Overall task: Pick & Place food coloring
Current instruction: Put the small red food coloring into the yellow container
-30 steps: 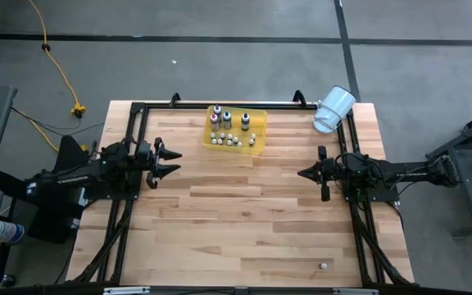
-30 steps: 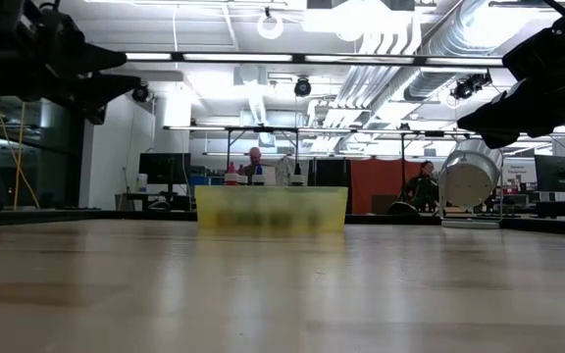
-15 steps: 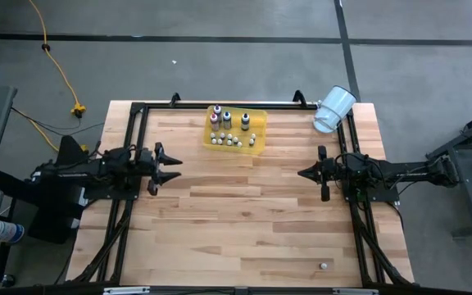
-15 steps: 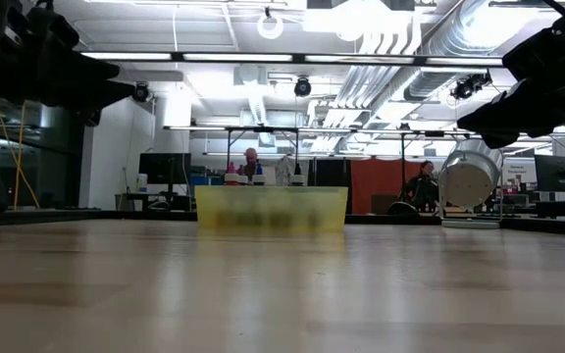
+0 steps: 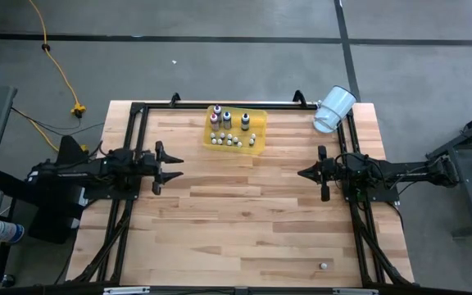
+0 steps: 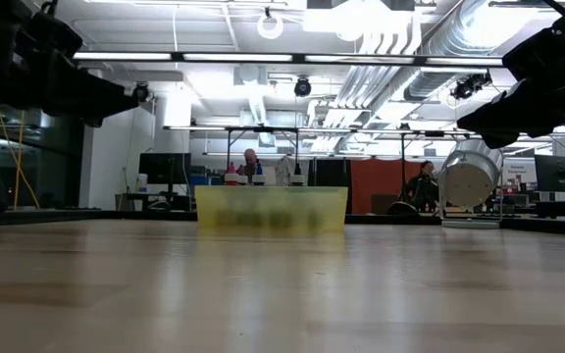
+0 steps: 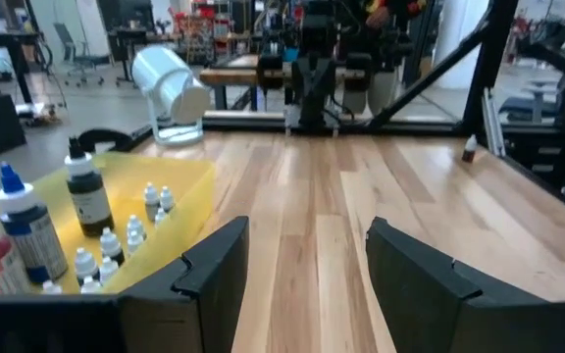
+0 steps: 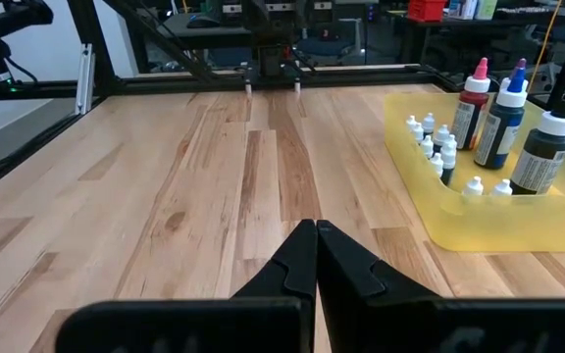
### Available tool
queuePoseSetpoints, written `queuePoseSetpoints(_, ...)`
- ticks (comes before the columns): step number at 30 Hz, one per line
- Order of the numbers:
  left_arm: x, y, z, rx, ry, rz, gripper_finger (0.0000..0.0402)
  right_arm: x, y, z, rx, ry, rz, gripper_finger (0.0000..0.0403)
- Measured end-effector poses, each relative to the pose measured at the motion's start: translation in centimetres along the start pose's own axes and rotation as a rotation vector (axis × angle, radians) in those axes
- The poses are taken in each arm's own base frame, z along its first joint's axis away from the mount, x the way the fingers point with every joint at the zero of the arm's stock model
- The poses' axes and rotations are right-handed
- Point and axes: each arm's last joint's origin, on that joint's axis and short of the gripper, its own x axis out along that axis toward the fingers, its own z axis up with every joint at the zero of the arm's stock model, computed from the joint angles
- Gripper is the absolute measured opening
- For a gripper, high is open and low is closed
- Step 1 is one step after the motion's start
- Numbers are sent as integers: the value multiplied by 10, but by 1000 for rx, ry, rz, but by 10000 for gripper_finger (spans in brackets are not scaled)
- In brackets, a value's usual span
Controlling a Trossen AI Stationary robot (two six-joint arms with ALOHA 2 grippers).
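Food coloring bottles (image 5: pixel 233 131) stand upright in the yellow tray (image 5: pixel 260 144) at the far middle of the table (image 5: pixel 244 221): four taller ones at the back, small white-capped ones in rows in front, so caps stay up and each can be reached from above. One small bottle (image 5: pixel 324 265) lies alone near the table's front right corner, well apart from the tray; likely the item left to collect, though that is a judgement. White cup (image 5: pixel 333 109) lies tipped on its side at the far right corner, mouth toward the table edge. Left gripper (image 5: pixel 169 165) hovers over the left side of the table, fingers spread with nothing between them, pointing inward, tray off to one side in the left wrist view. Right gripper (image 5: pixel 306 174) hovers at the right side, fingers pressed together, empty; appears to be waiting.
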Motion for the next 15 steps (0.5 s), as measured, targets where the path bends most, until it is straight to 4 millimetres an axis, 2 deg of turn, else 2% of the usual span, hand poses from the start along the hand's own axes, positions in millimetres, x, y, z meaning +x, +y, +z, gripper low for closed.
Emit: queuePoseSetpoints(15,3,0,-1,-12,47,1,198,0,0,0,0,0,-1,0)
